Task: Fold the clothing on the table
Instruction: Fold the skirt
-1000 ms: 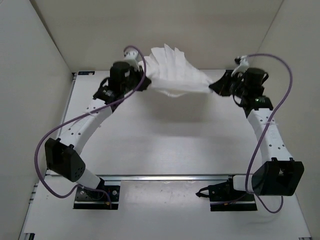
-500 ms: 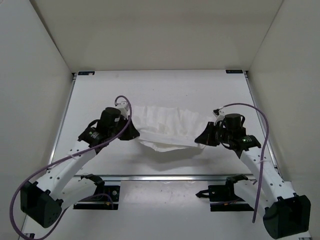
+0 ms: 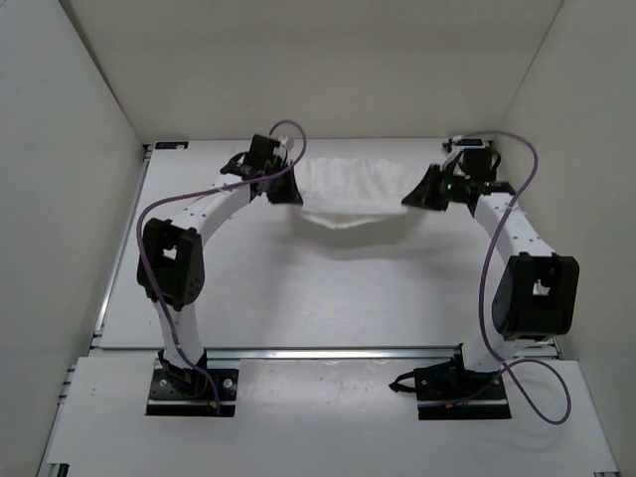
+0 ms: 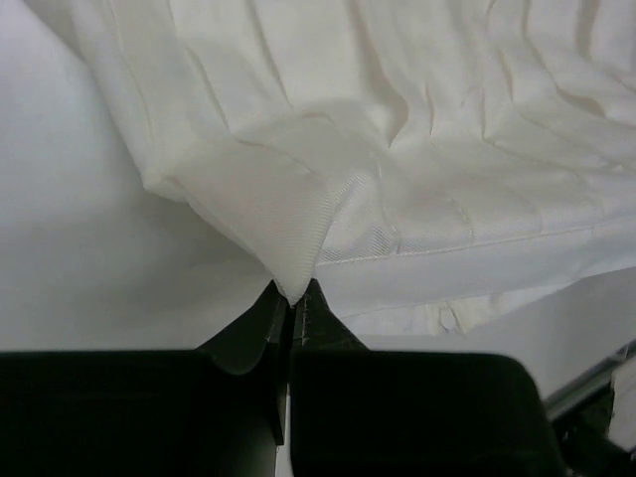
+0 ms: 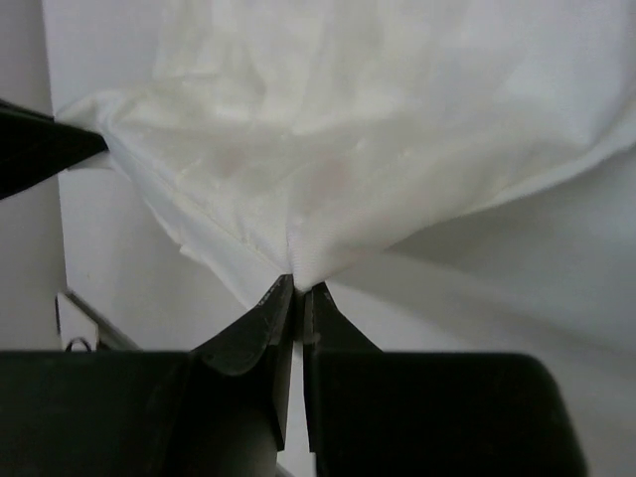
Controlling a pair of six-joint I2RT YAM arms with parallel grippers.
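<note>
The white clothing [image 3: 356,189] hangs stretched between my two grippers above the far part of the table [image 3: 328,288], sagging in the middle. My left gripper [image 3: 296,192] is shut on its left corner; in the left wrist view the fabric [image 4: 417,149] spreads out from the pinched tip at the left gripper [image 4: 295,296]. My right gripper [image 3: 407,197] is shut on the right corner, and in the right wrist view the cloth [image 5: 338,139] fans out from the right gripper [image 5: 299,282]. The left gripper's tip shows at that view's left edge.
White side walls [image 3: 79,129] close in the table on the left, right and back. A metal rail [image 3: 328,350] runs along the front edge, with both arm bases [image 3: 194,383] bolted in front of it. Purple cables loop off each arm.
Both arms have lowered the held clothing from higher above the table a second ago. The grips have stayed the same.
</note>
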